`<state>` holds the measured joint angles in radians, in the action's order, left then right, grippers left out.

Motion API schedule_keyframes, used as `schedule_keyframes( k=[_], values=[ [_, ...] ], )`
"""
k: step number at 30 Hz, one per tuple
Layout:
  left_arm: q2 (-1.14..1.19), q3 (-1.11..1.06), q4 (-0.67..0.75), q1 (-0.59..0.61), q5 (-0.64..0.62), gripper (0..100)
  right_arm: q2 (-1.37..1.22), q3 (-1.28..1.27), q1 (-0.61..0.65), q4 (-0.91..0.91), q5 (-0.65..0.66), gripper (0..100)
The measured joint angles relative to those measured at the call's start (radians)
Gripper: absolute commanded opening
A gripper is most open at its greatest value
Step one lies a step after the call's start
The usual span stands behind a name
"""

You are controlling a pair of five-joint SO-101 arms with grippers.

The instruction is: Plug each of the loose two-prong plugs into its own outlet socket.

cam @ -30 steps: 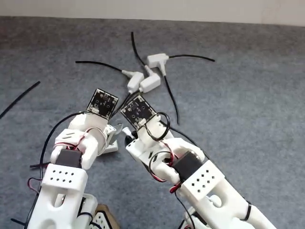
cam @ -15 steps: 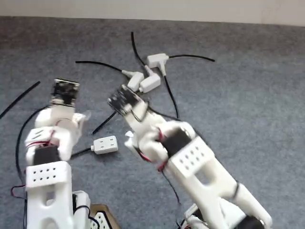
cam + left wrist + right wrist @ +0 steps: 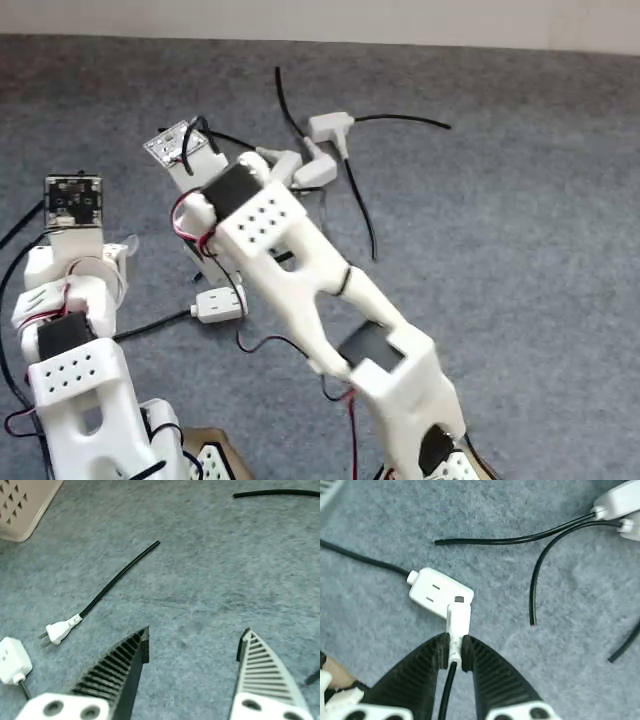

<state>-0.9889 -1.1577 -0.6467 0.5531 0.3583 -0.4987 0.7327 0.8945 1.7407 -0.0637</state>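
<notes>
Surface: a grey carpet (image 3: 520, 250) is spread beneath both arms.
Right gripper (image 3: 452, 652): clamped on a white plug (image 3: 458, 616), gripped at its cable end.
Held plug: its front is held in the air above a white outlet socket (image 3: 434, 593); the prongs cannot be seen.
Left gripper (image 3: 195, 634): held partly open over bare carpet, nothing gripped.
Loose plug (image 3: 56, 630): laid flat on the carpet, near a nearby socket (image 3: 12, 660) but apart from it.
Background: a beige basket (image 3: 25, 502) is set on the carpet.

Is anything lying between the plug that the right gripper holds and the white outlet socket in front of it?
Nothing visible. The right gripper is shut on the plug, whose front end is in the air above the outlet socket. The loose black cables lie off to the side.
</notes>
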Motion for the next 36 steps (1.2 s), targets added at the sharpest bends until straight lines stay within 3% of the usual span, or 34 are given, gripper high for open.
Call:
schedule_keyframes(
  k=[6, 12, 28, 36],
  values=[
    [0.0, -0.084, 0.003, 0.064, 0.074, 29, -0.084, 0.066, 0.02, 0.0, -0.106, 0.6],
    [0.002, -0.13, 0.063, 0.192, 0.087, 29, -0.097, 0.054, 0.02, 0.003, -0.124, 0.5],
    [0.002, -0.19, 0.13, 0.204, 0.087, 29, -0.097, 0.008, -0.038, 0.003, -0.384, 0.9],
    [0.002, -0.193, 0.13, 0.206, 0.087, 29, 0.029, -0.087, 0.0, 0.003, -0.37, 0.9]
  ],
)
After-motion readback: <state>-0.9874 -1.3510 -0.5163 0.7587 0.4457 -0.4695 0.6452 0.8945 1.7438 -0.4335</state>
